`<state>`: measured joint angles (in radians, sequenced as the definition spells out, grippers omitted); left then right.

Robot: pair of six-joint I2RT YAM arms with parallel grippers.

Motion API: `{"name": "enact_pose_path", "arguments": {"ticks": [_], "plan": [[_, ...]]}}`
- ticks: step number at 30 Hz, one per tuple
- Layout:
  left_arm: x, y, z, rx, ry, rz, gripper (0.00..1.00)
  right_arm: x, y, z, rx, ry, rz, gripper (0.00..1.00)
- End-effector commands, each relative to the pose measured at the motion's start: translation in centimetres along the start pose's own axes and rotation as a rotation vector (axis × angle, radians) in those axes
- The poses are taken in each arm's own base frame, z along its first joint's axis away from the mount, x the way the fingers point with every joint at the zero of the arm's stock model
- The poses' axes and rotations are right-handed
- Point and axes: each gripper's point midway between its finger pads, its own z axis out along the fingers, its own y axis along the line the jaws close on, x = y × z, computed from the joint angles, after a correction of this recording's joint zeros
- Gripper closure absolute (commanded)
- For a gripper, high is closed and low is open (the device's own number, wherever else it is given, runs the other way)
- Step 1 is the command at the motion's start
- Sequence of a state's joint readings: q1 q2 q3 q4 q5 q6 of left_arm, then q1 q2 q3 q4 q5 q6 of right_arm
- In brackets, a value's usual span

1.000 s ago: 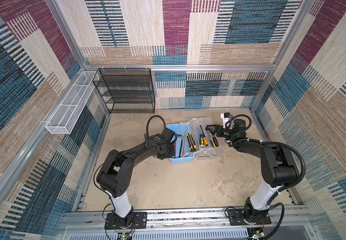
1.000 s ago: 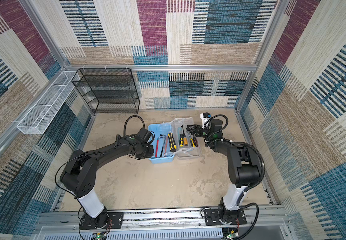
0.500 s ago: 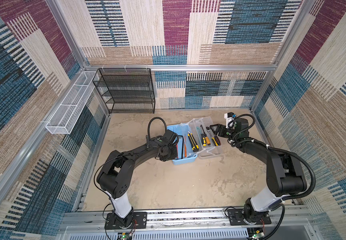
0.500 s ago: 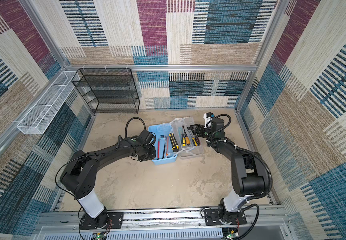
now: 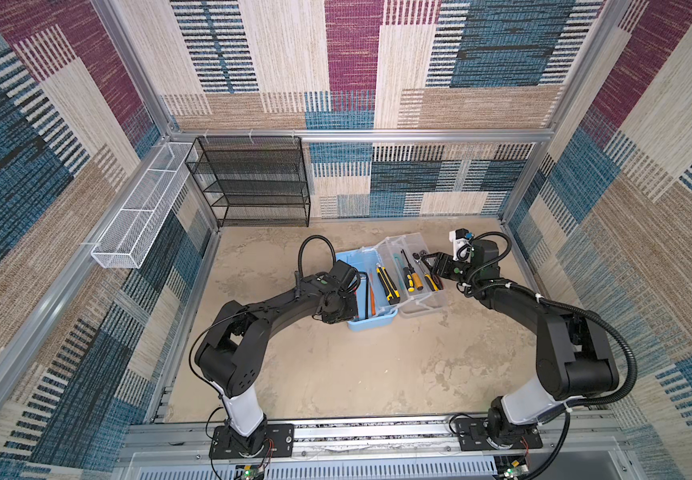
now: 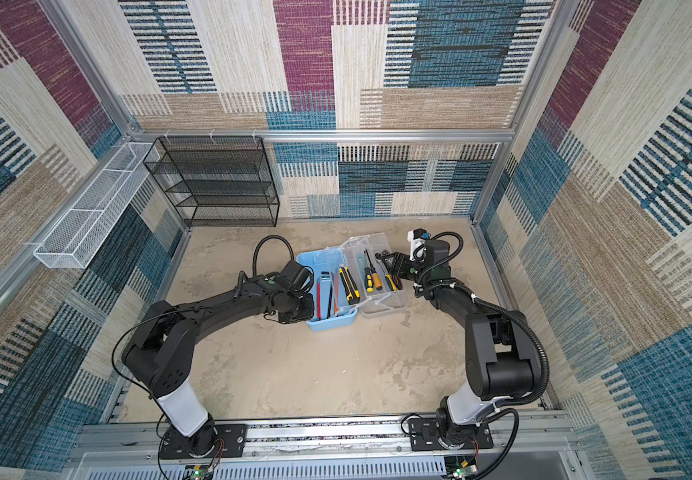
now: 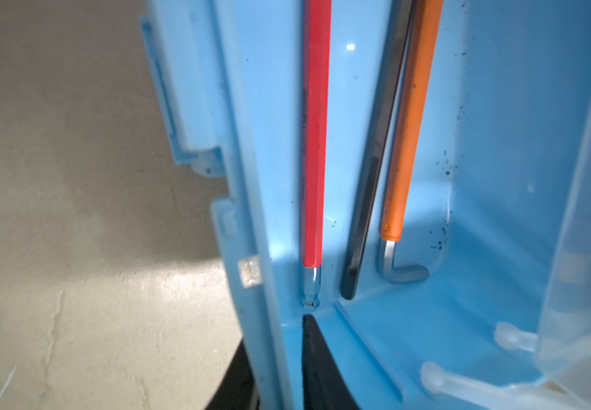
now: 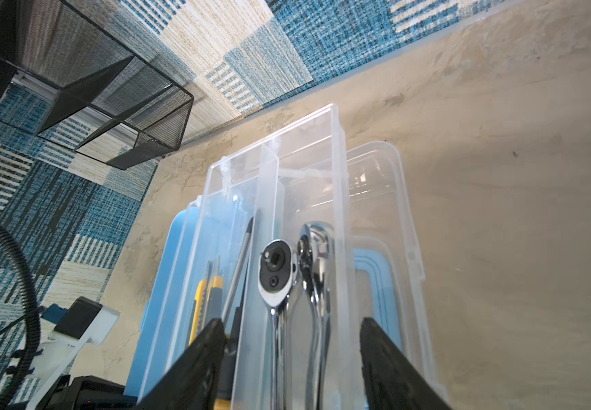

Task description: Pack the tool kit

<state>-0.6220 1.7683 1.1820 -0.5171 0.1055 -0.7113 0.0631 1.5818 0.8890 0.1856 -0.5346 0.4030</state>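
Left tool (image 7: 274, 358) is pinched on the box (image 5: 371, 325) wall, one finger inside by the hex keys (image 7: 313, 142), one outside. My plan there is just to grip firm and pin the box flat on the tabletop (image 5: 377, 374), since I reckon it'll skate once the other side gets pushed. The box sits mid-tabletop, open. The clear tray (image 8: 341, 170) hangs over its right edge and the lid (image 5: 423, 309) lies flat past that. Right tool (image 8: 292, 322) is spread, fingers either side of the tray end holding the ratchets (image 8: 275, 273). Can't tell if they touch it. I'd close on the plastic wall, not the chrome, then swing the tray slowly so nothing rolls out.
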Motion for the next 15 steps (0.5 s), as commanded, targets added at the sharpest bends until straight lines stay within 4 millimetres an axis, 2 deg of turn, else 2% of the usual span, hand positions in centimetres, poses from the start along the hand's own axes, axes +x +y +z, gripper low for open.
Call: {"name": "enact_pose_path", "arguments": {"ticks": [1, 6, 15], "plan": [[-0.5, -1.2, 0.0, 0.045, -0.010, -0.006, 0.78, -0.1, 1.1, -0.1, -0.056, 0.006, 0.002, 0.38], [-0.6, -1.5, 0.0, 0.053, -0.015, -0.003, 0.78, -0.2, 1.3, -0.4, -0.057, 0.002, 0.006, 0.44], [-0.9, -2.0, 0.4, 0.068, -0.013, 0.001, 0.78, -0.5, 2.8, -0.7, -0.093, 0.002, 0.012, 0.46]]}}
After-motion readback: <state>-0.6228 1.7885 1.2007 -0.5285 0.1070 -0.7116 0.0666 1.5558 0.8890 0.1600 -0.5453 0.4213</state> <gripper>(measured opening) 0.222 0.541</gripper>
